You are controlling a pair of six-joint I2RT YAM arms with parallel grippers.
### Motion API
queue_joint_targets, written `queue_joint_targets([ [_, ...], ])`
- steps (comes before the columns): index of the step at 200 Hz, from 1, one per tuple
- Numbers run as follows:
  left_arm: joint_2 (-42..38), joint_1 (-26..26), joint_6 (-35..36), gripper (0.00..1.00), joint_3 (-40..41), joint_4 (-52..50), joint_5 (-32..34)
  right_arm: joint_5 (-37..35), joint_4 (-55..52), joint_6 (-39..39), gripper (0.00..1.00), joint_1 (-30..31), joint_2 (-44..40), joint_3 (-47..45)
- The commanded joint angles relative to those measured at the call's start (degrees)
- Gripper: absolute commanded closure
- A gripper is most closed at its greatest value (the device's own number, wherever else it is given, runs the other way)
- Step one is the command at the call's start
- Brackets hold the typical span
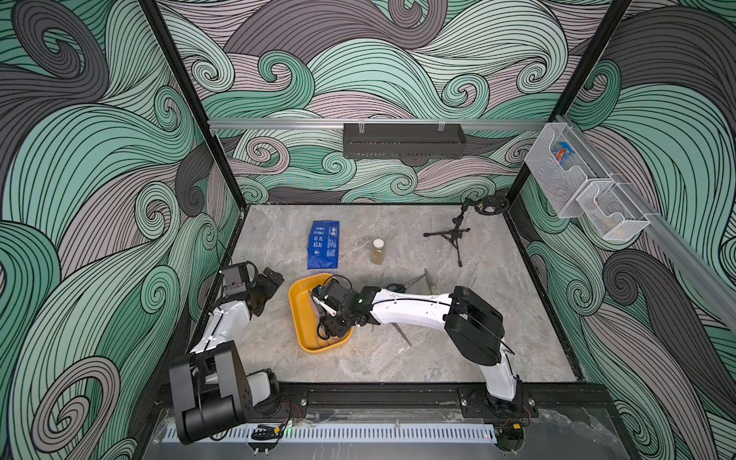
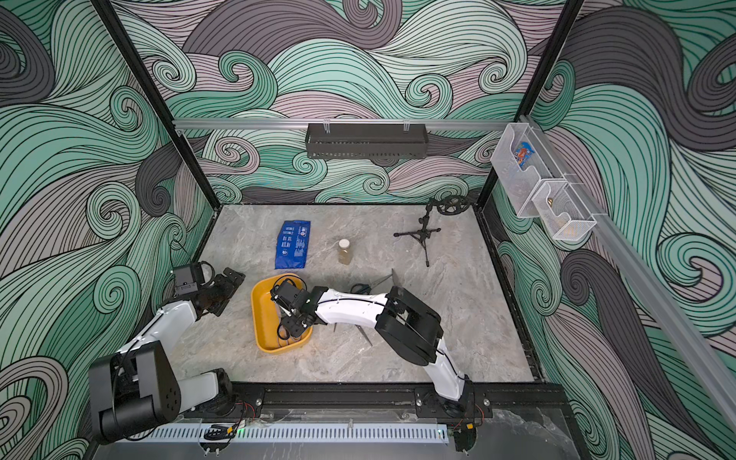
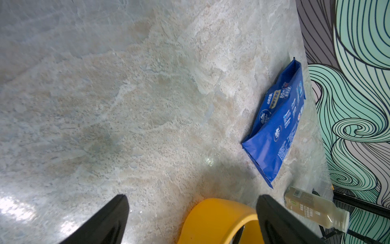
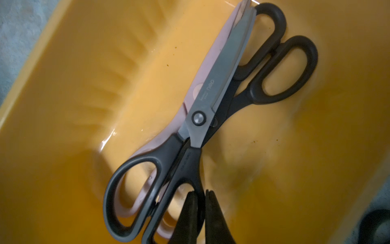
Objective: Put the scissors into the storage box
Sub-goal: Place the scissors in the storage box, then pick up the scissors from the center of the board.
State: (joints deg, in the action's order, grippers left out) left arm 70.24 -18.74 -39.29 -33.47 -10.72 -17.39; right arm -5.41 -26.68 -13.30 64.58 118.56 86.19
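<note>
The storage box (image 1: pixel 299 318) (image 2: pixel 261 322) (image 4: pixel 84 105) is a yellow tray left of the table's centre. Inside it lie black-handled scissors (image 4: pixel 211 101) on top of a second black-handled pair (image 4: pixel 285 67) and pinkish shears (image 4: pixel 202 74). My right gripper (image 1: pixel 331 322) (image 2: pixel 292 322) (image 4: pixel 200 193) is down in the box, shut on a handle loop of the top black-handled scissors. More scissors (image 1: pixel 414 280) (image 2: pixel 378 280) lie spread open beyond the right arm, and a blade (image 1: pixel 402 334) shows under it. My left gripper (image 1: pixel 271 278) (image 3: pixel 191 196) stands open and empty, left of the box's far corner (image 3: pixel 211 219).
A blue packet (image 1: pixel 323 243) and a small bottle (image 1: pixel 377 251) lie behind the box. A black mini tripod (image 1: pixel 450 235) stands at the back right. A black perforated bin (image 1: pixel 404 140) hangs on the back rail, and white mesh baskets (image 1: pixel 577 183) on the right rail.
</note>
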Motion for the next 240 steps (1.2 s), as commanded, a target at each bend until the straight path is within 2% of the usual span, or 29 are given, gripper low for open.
queue_joint_targets([
  [1, -0.4, -0.5, 0.7, 0.02, -0.9, -0.1, -1.0, 0.1, 0.1, -0.4, 0.78, 0.1, 0.4, 1.7],
  [15, -0.2, -0.5, 0.8, 0.01, -1.0, -0.1, -1.3, -0.5, 0.1, -0.1, 0.76, 0.1, 0.2, 2.6],
  [28, 0.2, -0.5, 1.2, 0.01, -1.3, -0.3, -1.8, -1.7, 0.1, 0.2, 0.7, 0.1, -0.3, 3.8],
  [58, 0.8, -0.6, 1.2, 0.01, -2.4, -0.8, -3.4, -2.9, 0.1, 0.2, 0.68, -1.0, -2.0, 6.9],
  [67, 0.8, -0.5, 1.1, 0.02, -2.6, -0.5, -4.2, -3.0, 0.1, 0.1, 0.65, -1.7, -2.6, 7.6],
  [99, 0.7, 0.0, 0.5, 0.02, -3.1, 2.8, -11.2, -3.7, 0.2, 0.0, 0.61, -4.8, -4.6, 8.5],
  [117, 0.3, 1.0, -0.2, 0.02, -3.6, 4.0, -13.2, -4.1, 0.1, 0.0, 0.59, -6.9, -5.2, 7.9],
  [152, -0.8, 5.7, 2.3, 0.02, -6.8, 3.0, -11.5, -5.5, 0.1, -0.8, 0.59, -11.9, -6.9, 4.0],
  [188, -0.2, 11.9, 5.7, 0.02, -10.8, 0.4, -8.4, 0.5, 0.0, -3.2, 0.6, -18.9, -9.1, -2.3],
  [240, 1.6, 15.6, 8.5, 0.02, -12.0, -1.2, -7.6, 1.3, -0.3, -3.1, 0.66, -23.4, -11.5, -10.6],
])
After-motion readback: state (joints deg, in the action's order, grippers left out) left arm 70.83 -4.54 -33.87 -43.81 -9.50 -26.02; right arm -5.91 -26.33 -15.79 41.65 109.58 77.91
